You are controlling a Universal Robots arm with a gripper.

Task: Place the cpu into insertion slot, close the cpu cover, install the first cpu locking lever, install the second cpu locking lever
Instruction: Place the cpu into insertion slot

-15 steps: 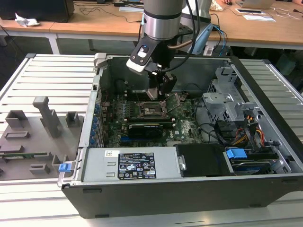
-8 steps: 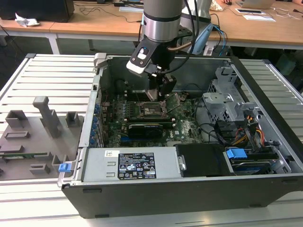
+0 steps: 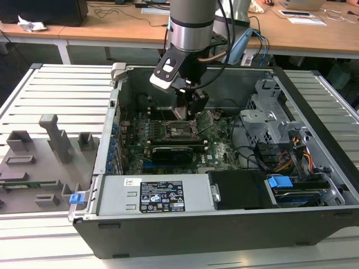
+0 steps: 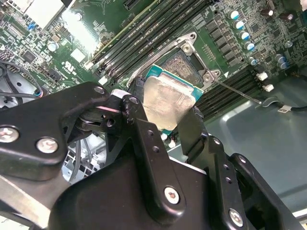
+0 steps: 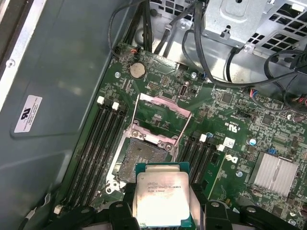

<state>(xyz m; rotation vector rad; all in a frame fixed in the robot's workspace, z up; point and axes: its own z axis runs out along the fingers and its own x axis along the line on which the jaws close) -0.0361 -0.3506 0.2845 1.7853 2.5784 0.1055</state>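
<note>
**A slatted metal table among wooden desks**

The slatted metal table (image 3: 61,89) is pale grey, and even light leaves a soft sheen on its ribs. Behind it runs a wooden desk (image 3: 112,31) on a white leg (image 3: 63,53). A second wooden desk (image 3: 320,39) stands behind the table's far end, toward the exterior view's right. Behind the table, the first desk carries a crumpled white paper (image 3: 31,24) and a black box (image 3: 47,11) (its upper part is cut off). Sheets of paper (image 3: 305,19) lie on the second. Beside the table the floor (image 3: 11,67) is dark. A grey fixture plate (image 3: 33,168) lies on the table.

Silver-topped cpu (image 5: 160,199) hovers over open insertion slot (image 5: 139,160), cpu cover (image 5: 160,101) raised.
</note>
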